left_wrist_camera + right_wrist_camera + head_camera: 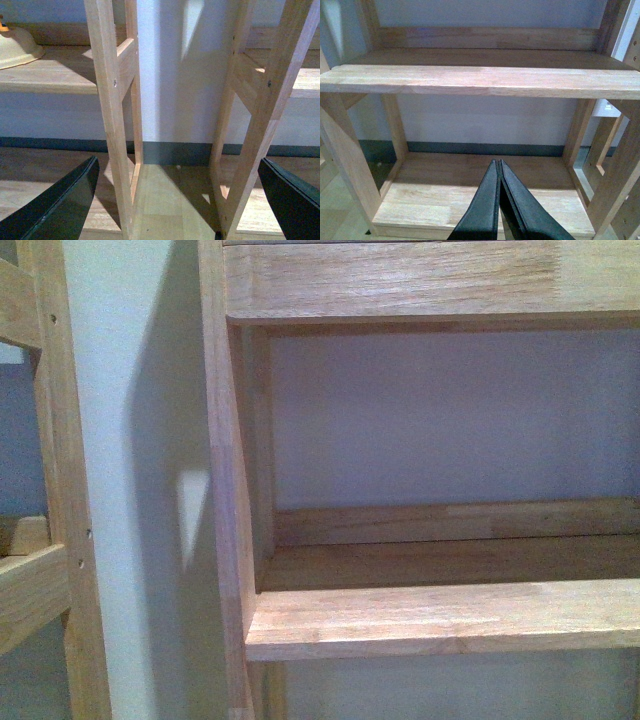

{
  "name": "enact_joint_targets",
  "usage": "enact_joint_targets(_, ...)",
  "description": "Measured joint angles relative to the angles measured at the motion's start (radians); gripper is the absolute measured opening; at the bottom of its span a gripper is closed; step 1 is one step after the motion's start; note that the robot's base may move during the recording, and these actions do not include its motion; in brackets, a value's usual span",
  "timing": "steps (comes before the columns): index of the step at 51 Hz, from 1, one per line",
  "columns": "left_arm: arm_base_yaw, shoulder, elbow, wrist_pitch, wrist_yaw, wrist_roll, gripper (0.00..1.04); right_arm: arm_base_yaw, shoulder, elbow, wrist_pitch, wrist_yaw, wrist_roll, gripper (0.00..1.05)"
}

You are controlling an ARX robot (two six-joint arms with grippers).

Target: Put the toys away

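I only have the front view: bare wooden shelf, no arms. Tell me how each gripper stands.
Observer: The left gripper is open, its dark fingers spread wide, facing the gap between two light wooden shelf units.
Operator: Now the right one.
Observer: The right gripper is shut, fingers pressed together with nothing between them, pointing at the bottom wooden shelf board.
Operator: Find me the toy.
Observer: The left wrist view shows a pale yellow rounded object with an orange bit at the picture's edge, resting on a shelf. It is mostly cut off, so I cannot confirm it is the plush.
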Motion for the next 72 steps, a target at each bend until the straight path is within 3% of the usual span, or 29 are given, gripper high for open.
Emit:
enact_joint_targets(2,0.000,0.000,0.000,0.000,0.000,0.000,0.99,0.000,0.000,0.000,0.000,0.000,0.000,0.03)
enact_joint_targets(4,0.000,0.000,0.000,0.000,0.000,0.000,0.99,0.000,0.000,0.000,0.000,0.000,0.000,0.10)
enact_joint_targets(25,0.000,0.000,0.000,0.000,0.000,0.000,0.99,0.000,0.000,0.000,0.000,0.000,0.000,0.98)
enact_joint_targets(72,0.000,0.000,0.000,0.000,0.000,0.000,0.99,0.000,0.000,0.000,0.000,0.000,0.001,0.98)
